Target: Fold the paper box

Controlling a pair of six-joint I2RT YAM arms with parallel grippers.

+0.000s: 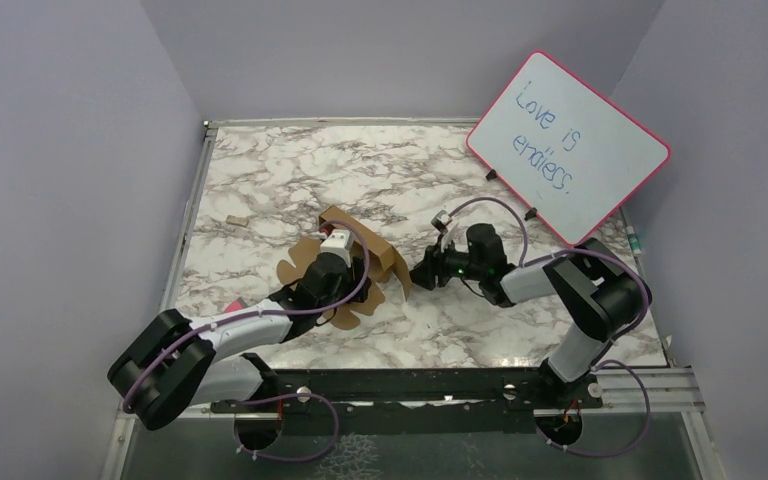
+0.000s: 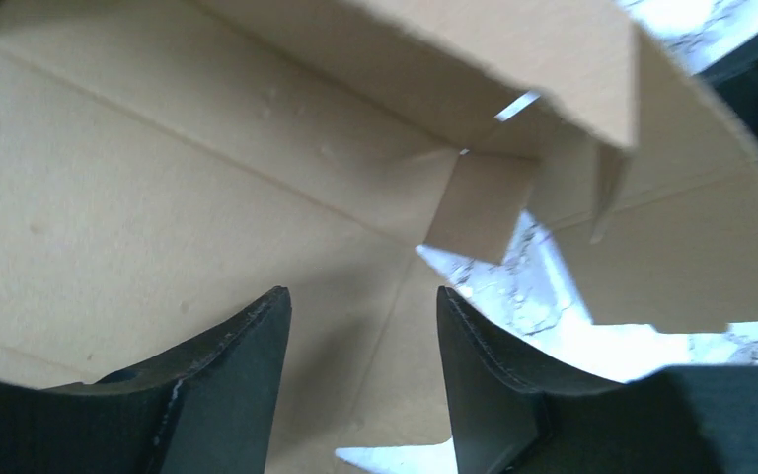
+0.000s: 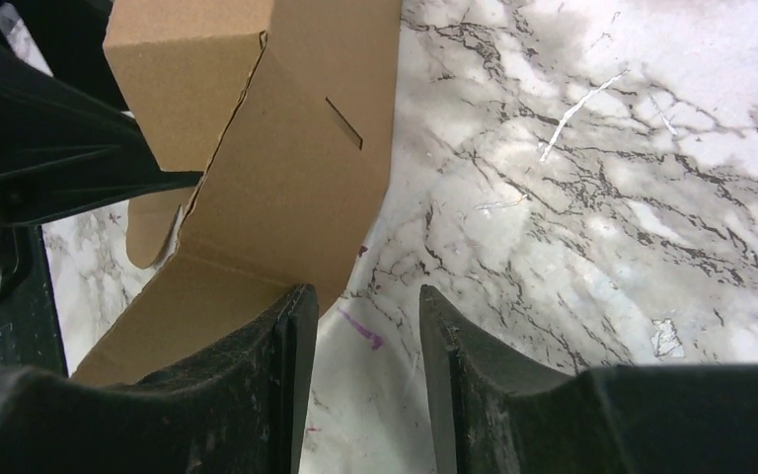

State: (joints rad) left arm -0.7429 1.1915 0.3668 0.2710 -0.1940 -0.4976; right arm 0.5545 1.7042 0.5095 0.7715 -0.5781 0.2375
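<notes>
Marble table [image 1: 520, 320] — one paper box [image 1: 385, 262], left hand [image 2: 361, 293], right hand [image 3: 365, 289]

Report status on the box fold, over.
Left claw open over the paper box. Right claw open beside its raised flap. Fold partial, one side up. Whiteboard far right, apart from the work.

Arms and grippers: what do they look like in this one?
The left arm and right arm have silver-white links, black joints and purple cables looped alongside. A green light glows on the right wrist. The left gripper and right gripper each have two matte black, tapered fingers.
</notes>
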